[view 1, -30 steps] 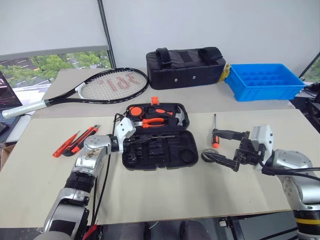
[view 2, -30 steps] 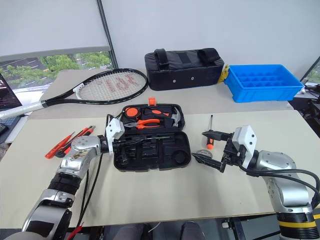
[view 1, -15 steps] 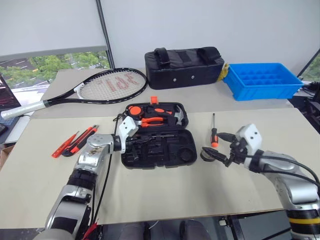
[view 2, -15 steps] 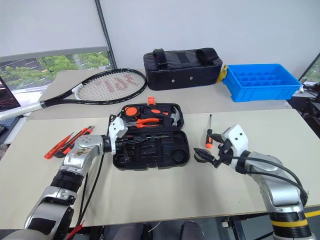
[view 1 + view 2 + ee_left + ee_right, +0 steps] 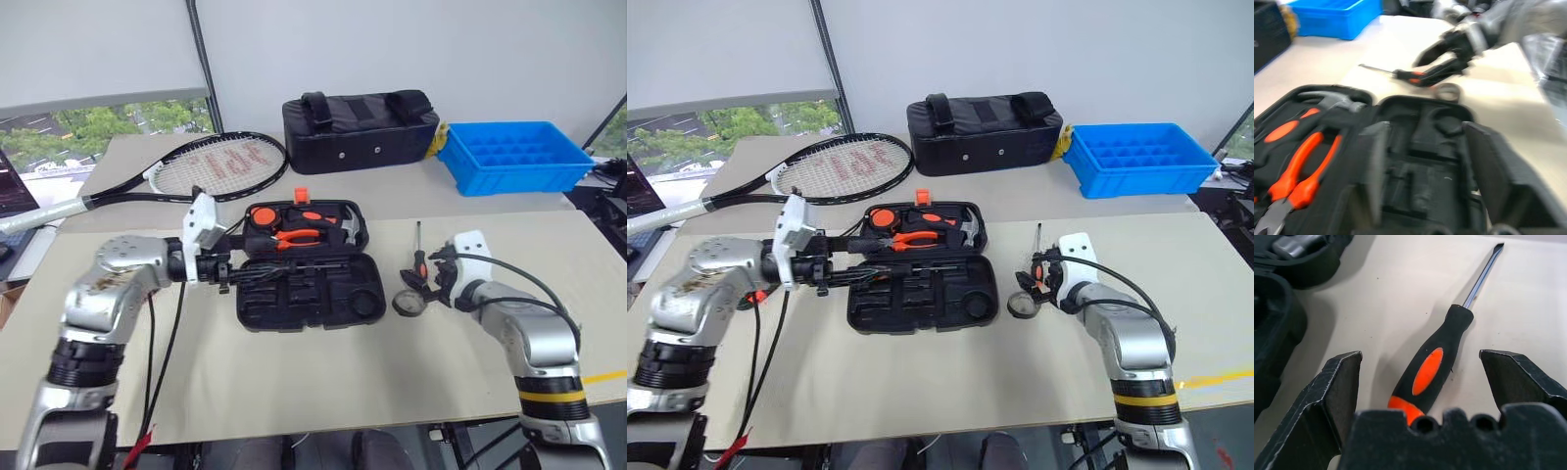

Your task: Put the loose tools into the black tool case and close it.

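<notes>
The black tool case (image 5: pixel 306 264) is lying open and flat near the middle of the pale table (image 5: pixel 323 382), its lid half toward the far side with an orange latch (image 5: pixel 303 196) standing at the far edge. In the lid half, orange-handled pliers (image 5: pixel 299 236) and a hammer head (image 5: pixel 351 228) are sitting in their slots; the near half's dark moulded slots are hard to read, and a thin dark tool seems to be lying across them, though its kind cannot be told.

Just right of the case a screwdriver (image 5: pixel 1442 355) with a black and orange handle is lying on the table, shaft pointing away from the robot. The right gripper (image 5: pixel 1422 377) is hovering at the handle end with its jaws spread wide on either side of the handle, not touching it. The small grey tape roll (image 5: pixel 409 303) is lying flat near the gripper, its far edge partly covered by the fingers.

The left gripper (image 5: pixel 223 266) is hanging above the table at the case's left edge, pointing across it; in its blurred wrist view the two fingers (image 5: pixel 1374 161) are standing apart with nothing between them.

Farther back, a tennis racket (image 5: pixel 211 164), a black fabric bag (image 5: pixel 360 119) and a blue tray (image 5: pixel 514 157) are resting on a second table.
</notes>
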Motion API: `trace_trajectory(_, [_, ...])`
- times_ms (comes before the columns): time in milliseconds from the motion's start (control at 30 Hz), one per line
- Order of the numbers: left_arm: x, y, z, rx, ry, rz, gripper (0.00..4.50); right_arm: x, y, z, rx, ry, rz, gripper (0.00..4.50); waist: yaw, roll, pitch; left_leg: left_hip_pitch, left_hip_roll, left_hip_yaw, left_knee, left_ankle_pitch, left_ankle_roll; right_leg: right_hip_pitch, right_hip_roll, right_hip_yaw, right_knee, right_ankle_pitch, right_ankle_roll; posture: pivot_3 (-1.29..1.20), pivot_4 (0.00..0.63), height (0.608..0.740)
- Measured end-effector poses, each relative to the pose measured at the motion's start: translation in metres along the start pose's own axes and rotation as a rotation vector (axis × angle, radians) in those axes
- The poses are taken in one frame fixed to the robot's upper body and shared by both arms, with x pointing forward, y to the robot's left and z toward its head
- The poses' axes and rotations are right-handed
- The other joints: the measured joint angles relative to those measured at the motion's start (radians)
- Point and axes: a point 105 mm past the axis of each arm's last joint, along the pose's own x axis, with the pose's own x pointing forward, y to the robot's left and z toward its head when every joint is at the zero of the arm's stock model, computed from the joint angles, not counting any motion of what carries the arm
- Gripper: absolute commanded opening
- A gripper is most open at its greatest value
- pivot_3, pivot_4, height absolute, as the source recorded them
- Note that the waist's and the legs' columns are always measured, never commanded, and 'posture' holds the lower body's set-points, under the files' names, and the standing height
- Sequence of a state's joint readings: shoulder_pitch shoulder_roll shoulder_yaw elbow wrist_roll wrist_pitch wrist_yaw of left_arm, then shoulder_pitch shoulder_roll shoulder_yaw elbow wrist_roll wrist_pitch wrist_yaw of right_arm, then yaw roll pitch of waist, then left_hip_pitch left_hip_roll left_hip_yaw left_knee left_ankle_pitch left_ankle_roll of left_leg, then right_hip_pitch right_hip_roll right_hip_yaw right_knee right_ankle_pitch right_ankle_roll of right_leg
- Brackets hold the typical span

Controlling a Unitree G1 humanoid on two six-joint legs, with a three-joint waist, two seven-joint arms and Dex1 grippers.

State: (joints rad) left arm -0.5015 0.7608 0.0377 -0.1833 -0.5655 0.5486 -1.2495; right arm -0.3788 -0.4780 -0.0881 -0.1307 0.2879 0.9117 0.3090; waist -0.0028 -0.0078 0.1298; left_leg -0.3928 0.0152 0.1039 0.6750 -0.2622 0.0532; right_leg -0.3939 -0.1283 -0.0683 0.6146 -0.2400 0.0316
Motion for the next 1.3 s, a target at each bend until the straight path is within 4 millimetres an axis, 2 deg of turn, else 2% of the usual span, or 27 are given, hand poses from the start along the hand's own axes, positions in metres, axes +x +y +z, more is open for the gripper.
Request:
trace_trajectory(33, [-0.002, -0.002, 0.002, 0.009, 0.011, -0.013, 4.35, 0.001, -0.001, 0.000, 0.001, 0.008, -0.006, 3.75, -0.001, 0.000, 0.000, 0.000, 0.000, 0.000, 0.000, 0.000, 0.000, 0.000, 0.000, 0.000, 0.000, 0.000, 0.000, 0.00, 0.150, 0.740])
trace_trajectory(67, [-0.006, -0.004, 0.005, 0.021, 0.035, -0.028, 4.50, 0.002, -0.002, -0.001, -0.001, 0.019, -0.017, 3.39, -0.002, 0.000, 0.000, 0.000, 0.000, 0.000, 0.000, 0.000, 0.000, -0.001, 0.000, 0.000, 0.000, 0.000, 0.000, 0.00, 0.150, 0.740])
trace_trajectory(200, [-0.017, -0.008, 0.006, 0.040, 0.103, -0.038, 4.50, 0.003, -0.006, -0.004, -0.006, 0.056, -0.040, 1.99, -0.007, 0.000, 0.000, 0.000, 0.000, 0.001, -0.001, 0.001, -0.001, -0.001, 0.001, 0.001, 0.000, 0.000, 0.000, 0.00, 0.150, 0.740])
trace_trajectory(233, [-0.020, -0.008, 0.005, 0.037, 0.113, -0.031, 4.50, 0.002, -0.007, -0.004, -0.008, 0.062, -0.043, 1.53, -0.009, 0.000, 0.000, 0.000, 0.000, 0.001, -0.001, 0.001, -0.001, -0.001, 0.001, 0.001, 0.000, 0.000, 0.000, 0.00, 0.150, 0.740])
trace_trajectory(300, [-0.023, -0.009, 0.006, 0.037, 0.115, -0.023, 4.50, 0.001, -0.009, -0.005, -0.011, 0.072, -0.050, 0.96, -0.009, 0.000, 0.000, 0.000, 0.000, 0.001, -0.001, 0.001, -0.001, -0.001, 0.001, 0.001, 0.000, 0.000, 0.000, 0.00, 0.150, 0.740])
trace_trajectory(500, [-0.027, -0.019, 0.014, 0.047, 0.072, -0.016, 4.50, 0.000, -0.018, -0.003, -0.013, 0.053, -0.108, 0.92, -0.009, 0.000, 0.001, 0.000, 0.000, 0.002, -0.001, 0.001, -0.002, -0.001, 0.001, 0.002, 0.000, 0.000, 0.000, 0.00, 0.150, 0.740])
trace_trajectory(567, [-0.028, -0.019, 0.012, 0.030, 0.069, -0.001, 4.50, 0.001, -0.025, 0.007, -0.021, -0.010, -0.144, 0.92, -0.010, 0.000, 0.001, 0.000, 0.000, 0.002, -0.002, 0.001, -0.002, -0.002, 0.001, 0.002, 0.000, 0.000, 0.000, 0.00, 0.150, 0.740])
trace_trajectory(633, [-0.031, -0.017, 0.006, 0.007, 0.073, 0.037, 4.50, 0.002, -0.024, 0.032, -0.059, -0.149, -0.120, 0.92, -0.013, 0.001, 0.001, 0.000, 0.000, 0.003, -0.002, 0.002, -0.003, -0.003, 0.002, 0.004, 0.000, 0.000, 0.000, 0.00, 0.150, 0.740])
trace_trajectory(733, [-0.035, -0.016, -0.001, -0.013, 0.082, 0.072, 4.50, -0.003, -0.005, 0.072, -0.203, -0.343, 0.010, 0.92, -0.019, 0.000, 0.002, 0.000, 0.000, 0.004, -0.005, 0.002, -0.004, -0.006, 0.003, 0.006, 0.001, 0.000, 0.000, 0.00, 0.150, 0.740])
trace_trajectory(833, [-0.045, -0.013, 0.000, -0.008, 0.070, 0.127, 4.50, -0.004, 0.031, 0.088, -0.358, -0.434, 0.199, 0.92, -0.021, 0.000, 0.002, 0.000, 0.001, 0.005, -0.006, 0.003, -0.005, -0.008, 0.004, 0.007, 0.001, 0.000, -0.001, 0.00, 0.150, 0.740])
trace_trajectory(933, [-0.058, -0.017, -0.013, -0.051, 0.108, 0.170, 4.50, -0.004, 0.080, 0.078, -0.500, -0.475, 0.502, 0.92, -0.022, 0.000, 0.002, 0.000, 0.001, 0.006, -0.007, 0.003, -0.005, -0.008, 0.004, 0.007, 0.000, 0.000, -0.001, 0.00, 0.150, 0.740])
trace_trajectory(1033, [-0.067, -0.022, -0.024, -0.097, 0.129, 0.190, 4.50, -0.007, 0.106, 0.071, -0.601, -0.522, 0.700, 0.92, -0.020, -0.001, 0.003, -0.001, 0.001, 0.007, -0.007, 0.003, -0.004, -0.008, 0.003, 0.007, 0.000, 0.000, -0.001, 0.00, 0.150, 0.740])
trace_trajectory(1167, [-0.076, -0.033, -0.027, -0.114, 0.149, 0.191, 4.50, -0.002, 0.111, 0.065, -0.784, -0.476, 0.861, 0.92, -0.011, -0.002, 0.003, -0.001, 0.001, 0.006, -0.006, 0.003, -0.004, -0.008, 0.003, 0.006, 0.000, 0.000, -0.001, 0.00, 0.150, 0.740])
trace_trajectory(1300, [-0.072, -0.042, -0.009, -0.083, 0.099, 0.169, 4.50, 0.005, 0.108, 0.043, -0.915, -0.371, 1.002, 0.92, -0.011, -0.002, 0.004, -0.001, 0.001, 0.006, -0.006, 0.003, -0.005, -0.008, 0.002, 0.006, 0.000, 0.000, -0.001, 0.00, 0.150, 0.740])
